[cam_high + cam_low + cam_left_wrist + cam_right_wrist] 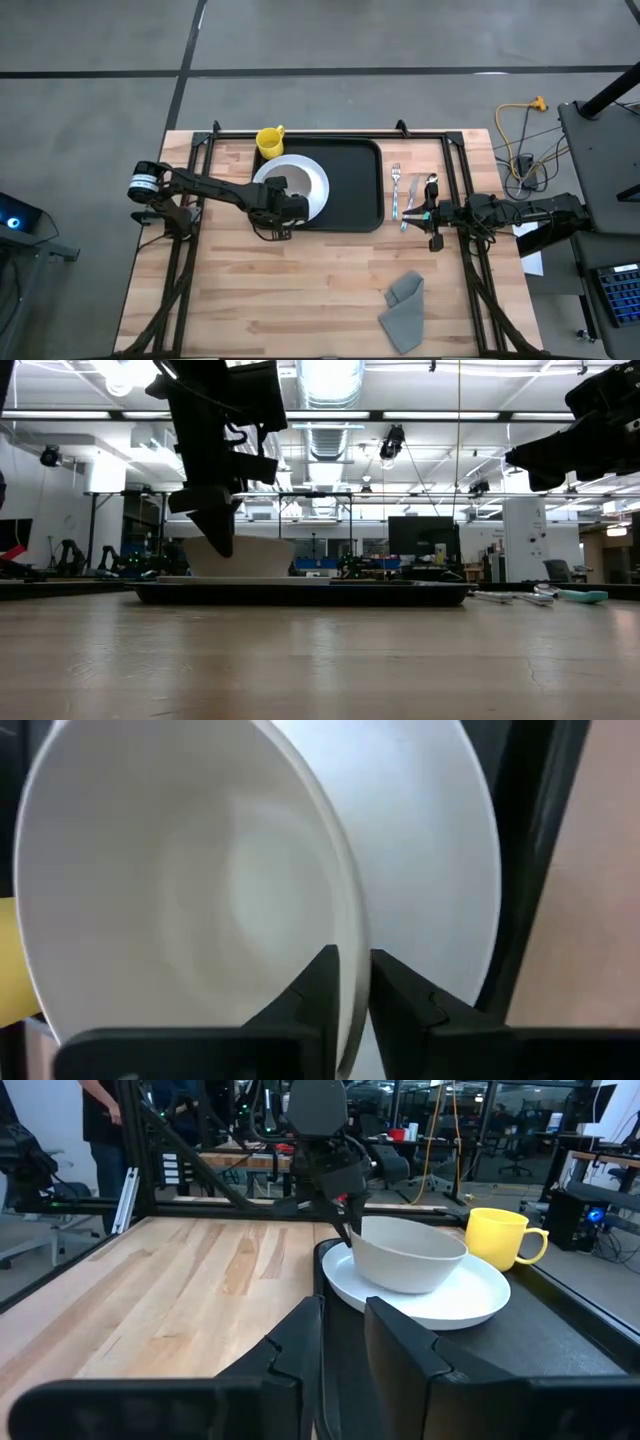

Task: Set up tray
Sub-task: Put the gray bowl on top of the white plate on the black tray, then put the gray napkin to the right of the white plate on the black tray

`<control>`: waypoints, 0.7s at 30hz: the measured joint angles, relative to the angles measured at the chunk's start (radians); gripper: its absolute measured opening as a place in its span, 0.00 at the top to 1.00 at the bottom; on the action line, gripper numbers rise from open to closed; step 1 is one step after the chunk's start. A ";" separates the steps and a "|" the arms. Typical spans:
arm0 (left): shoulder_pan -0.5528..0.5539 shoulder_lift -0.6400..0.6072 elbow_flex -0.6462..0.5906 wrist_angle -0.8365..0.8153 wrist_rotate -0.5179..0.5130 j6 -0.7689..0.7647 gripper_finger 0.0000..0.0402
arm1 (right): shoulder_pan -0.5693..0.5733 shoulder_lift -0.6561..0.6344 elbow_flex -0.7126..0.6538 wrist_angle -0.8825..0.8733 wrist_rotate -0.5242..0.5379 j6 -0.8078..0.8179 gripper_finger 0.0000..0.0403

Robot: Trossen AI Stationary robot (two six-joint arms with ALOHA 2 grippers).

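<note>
The black tray (350, 185) lies at the table's far middle. A white plate (312, 180) sits on its left half, and a white bowl (410, 1255) stands on the plate (450, 1295). A yellow mug (270, 140) stands at the tray's far left corner. My left gripper (287, 205) is over the bowl's near left rim, shut on it. My right gripper (420, 213) hovers to the right of the tray above the cutlery, fingers slightly apart and holding nothing. My left gripper holds the bowl by its rim (352, 965), one finger (318, 988) inside and one finger (398, 992) outside. The fingers come from above, pointing down, at the rim's near left side (352, 1238). The bowl's base seems to rest on the plate.
A fork (396, 190) and more cutlery (428, 185) lie on the wood just right of the tray, under my right arm. A crumpled grey napkin (403, 305) lies toward the near right. The near left of the table (250, 290) is bare wood.
</note>
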 joint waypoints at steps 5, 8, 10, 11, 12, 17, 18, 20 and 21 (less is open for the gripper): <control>0.000 0.000 -0.003 0.002 -0.001 0.000 0.84 | 0.000 0.000 0.000 0.000 0.000 0.000 0.83; 0.000 0.000 -0.003 0.012 -0.003 0.000 0.82 | 0.000 0.000 0.000 0.000 0.000 0.000 0.82; 0.000 0.000 -0.003 0.030 -0.006 0.000 0.81 | 0.000 0.000 0.000 0.000 0.000 0.000 0.81; 0.000 0.000 -0.003 0.042 -0.007 0.000 0.81 | 0.000 0.000 0.000 0.000 0.000 0.000 0.81; 0.000 0.000 -0.003 0.054 -0.007 0.000 0.81 | 0.000 0.000 0.000 0.000 0.000 0.000 0.81; 0.000 0.000 -0.003 0.080 -0.008 0.023 0.81 | 0.000 0.000 0.000 0.000 0.000 0.000 0.81; 0.000 0.000 -0.003 0.081 -0.009 0.030 0.81 | 0.000 0.000 0.000 0.000 0.000 0.000 0.81; 0.000 0.000 -0.003 0.081 -0.009 0.047 0.81 | 0.000 0.000 0.000 0.000 0.000 0.000 0.82; 0.000 -0.001 0.000 0.076 -0.009 0.051 0.81 | 0.000 0.000 0.000 0.000 0.000 0.000 0.82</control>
